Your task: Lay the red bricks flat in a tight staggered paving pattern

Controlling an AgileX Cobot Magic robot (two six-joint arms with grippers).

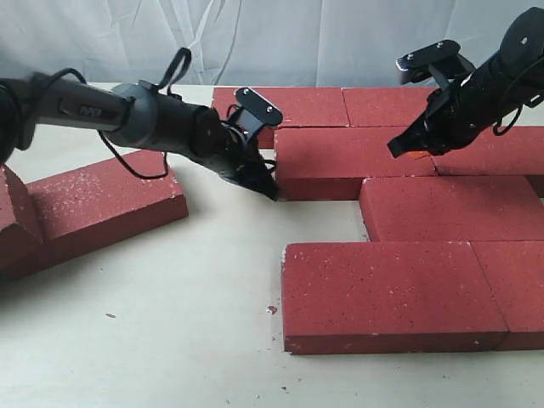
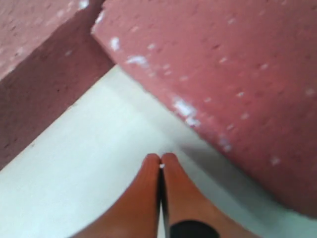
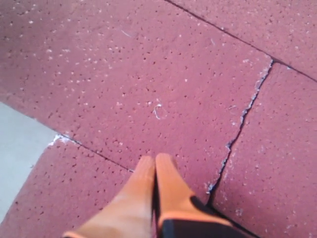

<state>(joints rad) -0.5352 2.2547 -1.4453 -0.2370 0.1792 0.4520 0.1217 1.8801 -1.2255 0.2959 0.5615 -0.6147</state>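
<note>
Several red bricks lie flat in staggered rows on the right: two at the back [image 1: 293, 104], two in the second row, one in the third row [image 1: 450, 208] and two at the front [image 1: 382, 293]. A loose brick [image 1: 106, 200] lies at the left. My left gripper [image 1: 270, 189] is shut and empty, its tips low at the left end of the left second-row brick [image 2: 223, 74]; its fingertips [image 2: 171, 166] are over the bare table. My right gripper [image 1: 401, 149] is shut and empty above that same brick [image 3: 148, 84].
Another red brick [image 1: 13, 223] leans at the far left edge, against the loose one. The pale tabletop [image 1: 170, 323] spreads across the front left. A white curtain [image 1: 255, 38] hangs behind. A back-row brick [image 2: 34, 54] shows beside the left gripper.
</note>
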